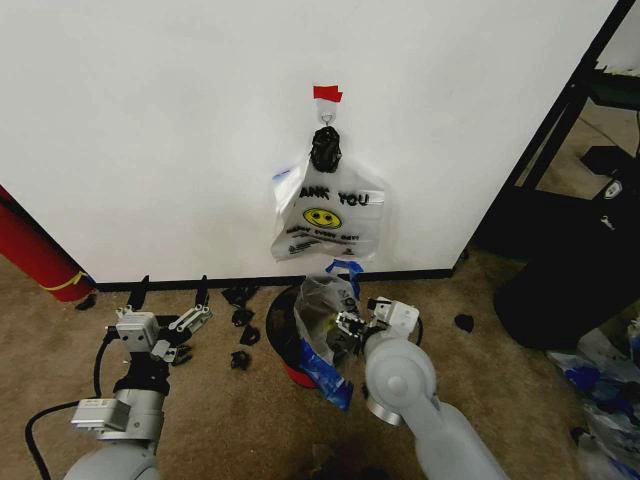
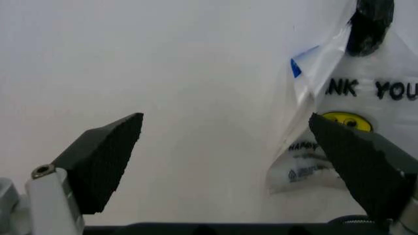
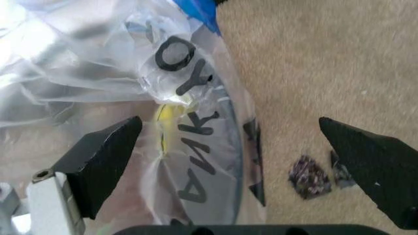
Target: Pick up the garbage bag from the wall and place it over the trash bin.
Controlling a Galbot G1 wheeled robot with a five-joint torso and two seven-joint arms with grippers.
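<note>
Already draped over the trash bin (image 1: pixel 290 345), the garbage bag (image 1: pixel 318 330) — loosely, bunched to one side; right gripper (image 1: pixel 352 325) just above the rim, jaws wide apart on nothing; left gripper (image 1: pixel 170 325) parked open near the wall (image 1: pixel 150 120). Risks snagging and dragging plastic off — or tipping the bin.

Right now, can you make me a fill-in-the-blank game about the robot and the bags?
1. The garbage bag is draped over the trash ____.
2. The white bag hanging on the wall has a yellow ____ face.
3. The piece of tape above the hook is ____.
4. The right gripper is beside the bin, and the left gripper, near the baseboard, has its fingers ____.

Missing words: bin; smiley; red; open
</note>
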